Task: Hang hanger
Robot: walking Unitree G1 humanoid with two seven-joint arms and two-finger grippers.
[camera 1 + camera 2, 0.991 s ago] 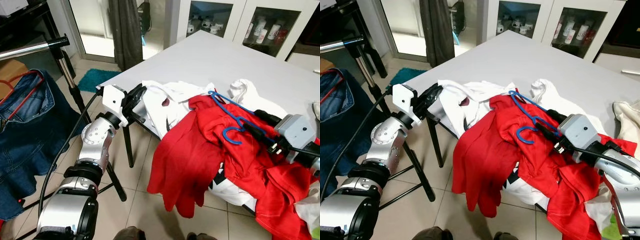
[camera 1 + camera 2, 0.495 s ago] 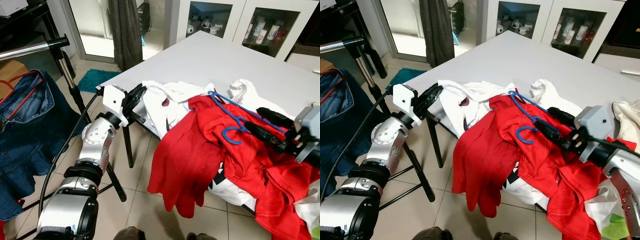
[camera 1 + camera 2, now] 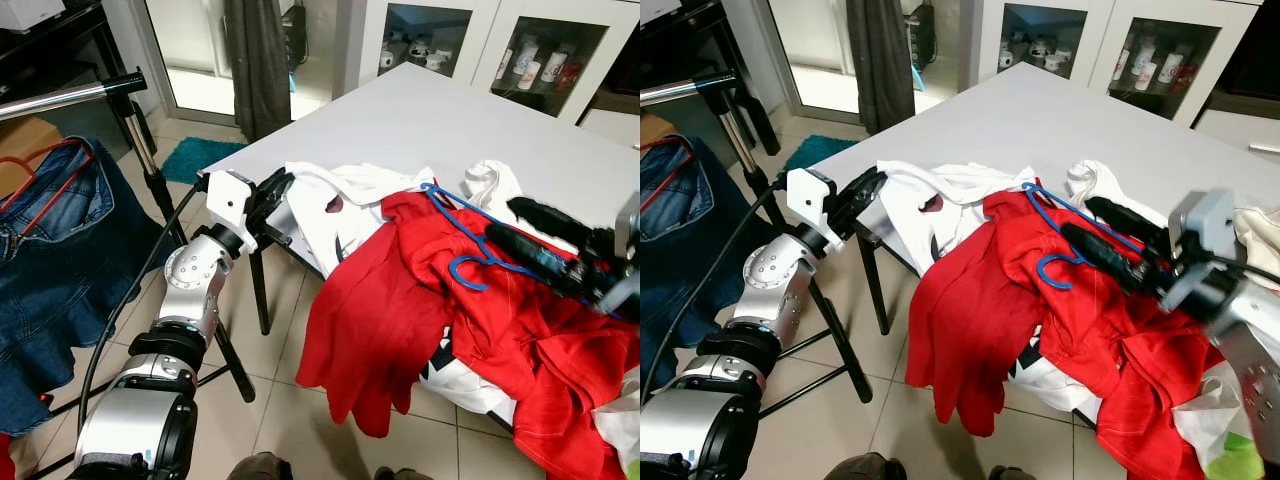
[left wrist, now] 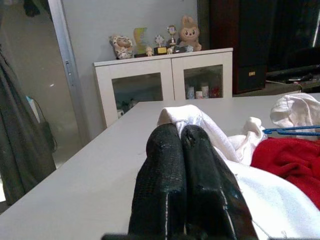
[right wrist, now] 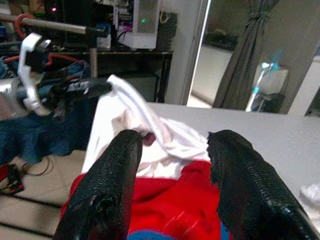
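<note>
Your blue plastic hanger (image 3: pixel 470 238) lies on top of the crumpled red cotton garment (image 3: pixel 420 300) at the near edge of the grey table (image 3: pixel 440 120), its hook curled toward you and its frame partly tucked into the cloth; your right gripper (image 3: pixel 1095 225) hovers just above it with its two black fingers spread apart and holding nothing, so a careless close may pinch red fabric along with the hanger, or miss the thin frame altogether. If you lift with the frame caught in the garment, you risk dragging the whole heap off the table edge, where a good part of it already hangs over. Your left gripper (image 3: pixel 275 190) has its fingers pressed together on a fold of the white cotton shirt (image 3: pixel 340 200); pull there and the pile shifts under the hanger. The silver metal clothes rail (image 3: pixel 70 95), with blue denim jeans (image 3: pixel 50 240) on it, stands well apart to your left; carrying the hanger across invites snagging on that arm.
</note>
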